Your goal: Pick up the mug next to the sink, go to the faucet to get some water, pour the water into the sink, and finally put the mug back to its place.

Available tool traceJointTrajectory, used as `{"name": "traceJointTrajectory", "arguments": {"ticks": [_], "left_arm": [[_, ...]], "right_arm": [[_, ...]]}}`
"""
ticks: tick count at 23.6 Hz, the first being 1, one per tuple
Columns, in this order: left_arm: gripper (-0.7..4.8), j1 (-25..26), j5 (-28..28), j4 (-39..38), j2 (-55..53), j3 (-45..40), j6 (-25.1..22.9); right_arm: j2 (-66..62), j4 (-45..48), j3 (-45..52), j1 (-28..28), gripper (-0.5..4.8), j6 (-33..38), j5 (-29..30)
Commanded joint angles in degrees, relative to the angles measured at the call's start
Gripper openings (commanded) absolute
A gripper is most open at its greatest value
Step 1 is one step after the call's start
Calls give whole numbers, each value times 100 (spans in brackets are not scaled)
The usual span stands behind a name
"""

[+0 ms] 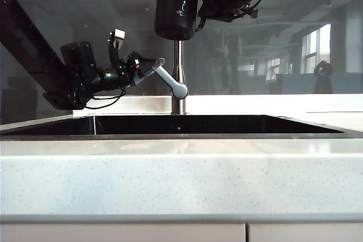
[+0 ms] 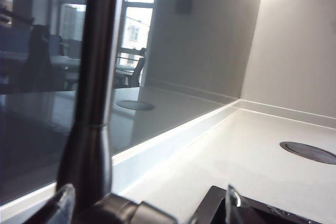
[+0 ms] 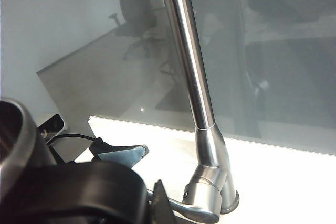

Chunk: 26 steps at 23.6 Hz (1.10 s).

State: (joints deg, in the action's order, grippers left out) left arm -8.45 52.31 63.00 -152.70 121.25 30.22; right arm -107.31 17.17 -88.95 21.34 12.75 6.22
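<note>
Mug [image 1: 176,7]: matte black cylinder, small white logo on the side, hanging high up in front of the faucet pipe, above the sink
Right gripper [image 1: 199,5]: clamped shut on the mug from the right side
Faucet [image 1: 178,77]: thin brushed-steel pipe, lever [image 1: 172,81] angled down low on it
Left gripper [image 1: 152,67]: spread wide with a finger either side of the lever, can't tell if it's actually touching
Sink [image 1: 170,124]: dark, wide, thin metal rim
Surface [image 1: 181,179]: pale speckled stone
Room: dark glass panel behind, windows reflected in it

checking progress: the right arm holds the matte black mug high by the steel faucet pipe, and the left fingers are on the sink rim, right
Not quite. The left gripper has its fingers at the brushed-steel faucet lever, not the dark sink's rim, per the exterior view. The right gripper does hold the matte black mug high.
</note>
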Motion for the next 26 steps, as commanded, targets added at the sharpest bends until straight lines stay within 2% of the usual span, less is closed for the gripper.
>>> {"name": "traceJointTrajectory", "arguments": {"ticks": [1, 8, 15, 19, 26], "left_arm": [[363, 68, -7, -11, 50, 22, -55], [363, 166, -83, -87, 50, 22, -129], [368, 162, 87, -142, 50, 22, -105], [368, 162, 122, -107, 52, 22, 306], [368, 142, 251, -125, 50, 22, 343]], "right_arm": [[90, 280, -63, 7, -2, 46, 9], [90, 282, -63, 7, -1, 46, 9], [90, 280, -63, 7, -1, 46, 9], [90, 280, -63, 7, -1, 46, 9], [90, 280, -63, 7, -1, 46, 7]]}}
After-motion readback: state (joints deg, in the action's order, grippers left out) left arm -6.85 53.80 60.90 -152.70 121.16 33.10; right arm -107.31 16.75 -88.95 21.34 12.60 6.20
